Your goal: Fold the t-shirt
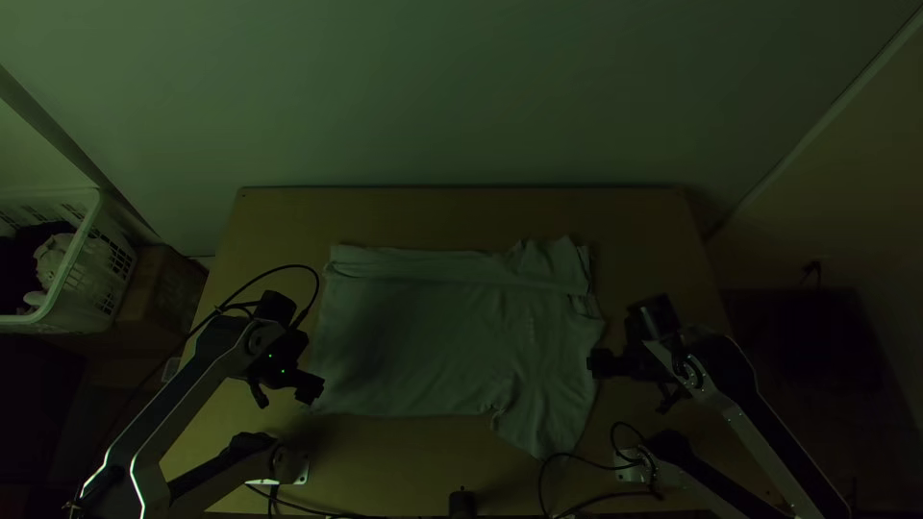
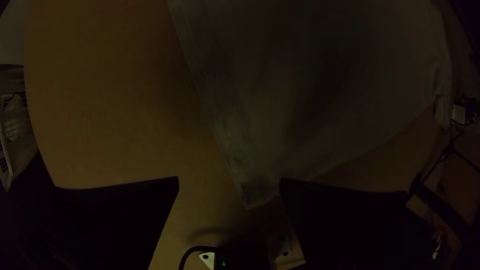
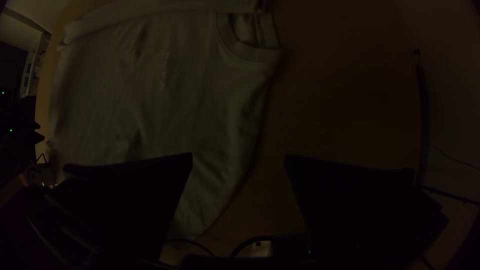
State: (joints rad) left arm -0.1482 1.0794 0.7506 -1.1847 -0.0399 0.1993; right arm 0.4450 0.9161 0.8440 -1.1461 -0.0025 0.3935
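Left claw (image 1: 286, 392) is spread, 2 flat black fingers apart, at the near left corner of the t-shirt (image 1: 423, 336). In my left wrist view the corner of the cloth shows between those fingertips, closer to 1 of them; I can't tell if it touches. Right claw (image 1: 633, 383) is spread too, at the collar end: 1 finger over the shirt's edge, the other over bare worktop (image 1: 481, 213). T-shirt is pale, lying mostly spread across the middle of the worktop between my 2 arms, hem end to the left, collar (image 3: 245, 52) to the right. A long strip along the far side is folded over, with loose wrinkles at its right end. Near sleeve (image 1: 548, 432) points toward the worktop's near edge, slightly creased. Black cables (image 1: 567, 457) loop by that sleeve, and a small black object (image 1: 462, 503) sits at the near edge, about the middle. Off to the left, a white basket (image 1: 94, 279) holds light and dark cloth, with a brown box (image 1: 162, 288) just beside it.
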